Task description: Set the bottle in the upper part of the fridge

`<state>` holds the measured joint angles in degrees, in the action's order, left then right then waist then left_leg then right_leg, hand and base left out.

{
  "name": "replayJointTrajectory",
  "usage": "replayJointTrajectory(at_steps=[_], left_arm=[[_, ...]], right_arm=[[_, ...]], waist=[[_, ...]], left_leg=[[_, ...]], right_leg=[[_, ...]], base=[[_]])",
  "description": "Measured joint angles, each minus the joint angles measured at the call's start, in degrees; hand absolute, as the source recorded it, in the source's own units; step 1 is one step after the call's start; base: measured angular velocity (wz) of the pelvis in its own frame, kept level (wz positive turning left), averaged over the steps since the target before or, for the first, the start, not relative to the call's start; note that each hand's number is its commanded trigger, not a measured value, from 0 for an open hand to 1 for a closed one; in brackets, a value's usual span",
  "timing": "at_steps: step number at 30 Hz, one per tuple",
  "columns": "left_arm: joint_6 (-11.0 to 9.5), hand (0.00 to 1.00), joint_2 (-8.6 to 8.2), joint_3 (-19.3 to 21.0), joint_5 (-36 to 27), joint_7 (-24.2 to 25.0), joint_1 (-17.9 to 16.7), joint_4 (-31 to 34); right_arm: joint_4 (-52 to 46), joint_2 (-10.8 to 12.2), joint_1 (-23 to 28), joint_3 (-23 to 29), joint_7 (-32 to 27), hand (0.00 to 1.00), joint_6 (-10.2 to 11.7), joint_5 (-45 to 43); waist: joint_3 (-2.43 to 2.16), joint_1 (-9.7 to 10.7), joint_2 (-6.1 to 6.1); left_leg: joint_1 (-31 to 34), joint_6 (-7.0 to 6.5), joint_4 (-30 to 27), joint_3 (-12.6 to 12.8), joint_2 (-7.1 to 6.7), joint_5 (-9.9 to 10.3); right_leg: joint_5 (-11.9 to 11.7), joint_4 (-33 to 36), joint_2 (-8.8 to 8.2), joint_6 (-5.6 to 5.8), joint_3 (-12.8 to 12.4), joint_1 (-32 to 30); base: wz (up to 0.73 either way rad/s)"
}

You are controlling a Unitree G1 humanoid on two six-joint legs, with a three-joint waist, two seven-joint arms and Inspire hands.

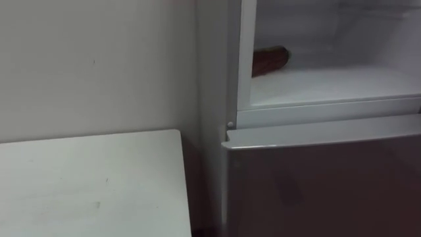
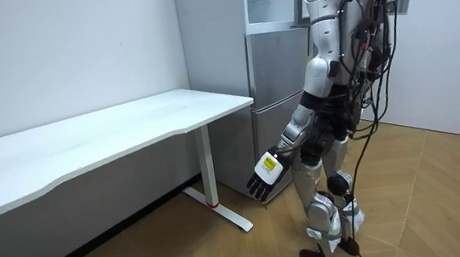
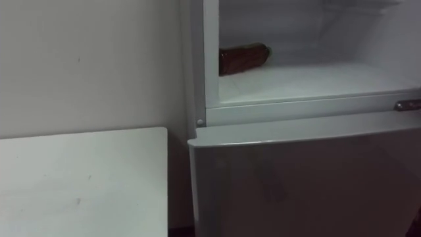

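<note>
From the head cameras I see the fridge straight ahead, with its upper compartment open and white inside. The bottle is dark brown and lies on its side on that compartment's floor, far back against the fridge's left inner wall, with no hand on it. Any label on it is too blurred for me to read. Under the compartment sits the fridge's grey lower door. Just left of the fridge is a white desk against a pale wall. In the room view the robot stands upright facing the fridge on a wood-pattern floor. Its left hand hangs low near the fridge's lower door, fingers loose and straight, gripping nothing.
</note>
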<state>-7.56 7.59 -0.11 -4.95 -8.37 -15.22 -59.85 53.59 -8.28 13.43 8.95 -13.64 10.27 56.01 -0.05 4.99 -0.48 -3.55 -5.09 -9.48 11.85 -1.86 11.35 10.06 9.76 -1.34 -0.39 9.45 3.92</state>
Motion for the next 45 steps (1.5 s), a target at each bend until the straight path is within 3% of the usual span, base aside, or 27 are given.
replayJointTrajectory(at_steps=[9, 12, 15, 22, 31, 36, 39, 45], left_arm=[[0.1, 0.00, 0.37, 3.8, -0.6, 0.1, -0.5, 0.0], [0.1, 0.00, 0.73, 6.4, -0.3, 0.1, -0.9, 0.0], [0.5, 0.00, 1.11, 7.9, 0.2, 0.1, -1.3, 0.5], [1.1, 0.00, 1.67, 9.5, 3.3, 0.4, -1.4, 0.8], [1.1, 0.00, 2.20, 11.9, 3.4, 0.3, -2.4, 3.1], [1.1, 0.00, 2.20, 12.7, 3.4, 0.2, -2.7, 3.4], [1.1, 0.00, 2.25, 13.5, 3.4, 0.0, -4.3, 3.4], [1.2, 0.00, 2.57, 13.6, 3.9, 0.0, -6.2, 5.1]], right_arm=[[-1.0, -0.4, -0.9, 9.1, -3.9, 0.00, -0.4, 2.3], [-4.2, -1.1, -1.0, 13.3, -7.0, 0.00, -0.3, 2.3], [-7.8, -1.7, -1.3, 17.4, -9.6, 0.00, -0.4, 3.3], [-13.6, -7.9, -2.2, 23.5, -16.6, 0.00, 0.0, 6.8], [-21.3, -12.1, -4.4, 30.2, -24.8, 0.00, 1.1, 6.6], [-25.5, -12.8, -4.7, 32.6, -28.9, 0.00, 2.3, 6.7], [-25.6, -14.1, -6.3, 35.0, -30.9, 0.00, 2.4, 6.7], [-29.2, -19.5, -8.4, 35.3, -33.9, 0.00, 2.4, 6.6]], waist=[[-0.14, 1.4, -1.33], [-0.04, 1.4, -1.96], [-0.05, 2.7, -2.66], [-0.14, 3.2, -3.33], [0.10, 4.3, -5.12], [-0.07, 4.2, -5.61], [-0.07, 5.4, -5.62], [-0.14, 7.0, -5.77]], left_leg=[[0.0, 0.09, 0.1, 0.1, 0.00, 0.0], [-0.1, 0.11, 0.0, 0.1, -0.02, 0.1], [-0.1, 0.11, 0.0, -0.3, -0.12, 0.1], [0.0, 0.13, 0.2, 0.1, -0.09, 0.0], [0.4, 0.13, 0.3, 0.2, -0.06, 0.0], [0.8, 0.13, 0.1, 0.5, -0.01, 0.0], [0.8, 0.13, 0.2, 0.6, -0.05, 0.0], [0.9, 0.17, 0.7, 0.6, -0.04, 0.0]], right_leg=[[0.5, 0.5, -0.07, -0.07, 0.1, -0.2], [0.6, 1.0, -0.11, -0.11, 0.0, -0.4], [0.7, 0.9, -0.10, -0.06, 0.2, -0.2], [0.7, 1.1, -0.09, -0.06, -0.1, -0.6], [0.7, 1.0, 0.45, -0.06, -0.7, -1.1], [0.6, 1.1, 0.62, -0.06, -1.3, -1.9], [0.6, 1.0, 0.62, -0.02, -1.0, -1.4], [0.6, 0.9, 0.58, -0.03, -0.9, -1.9]], base=[[0.00], [-0.01], [0.06], [-0.02], [0.00], [-0.02], [0.00], [0.00]])
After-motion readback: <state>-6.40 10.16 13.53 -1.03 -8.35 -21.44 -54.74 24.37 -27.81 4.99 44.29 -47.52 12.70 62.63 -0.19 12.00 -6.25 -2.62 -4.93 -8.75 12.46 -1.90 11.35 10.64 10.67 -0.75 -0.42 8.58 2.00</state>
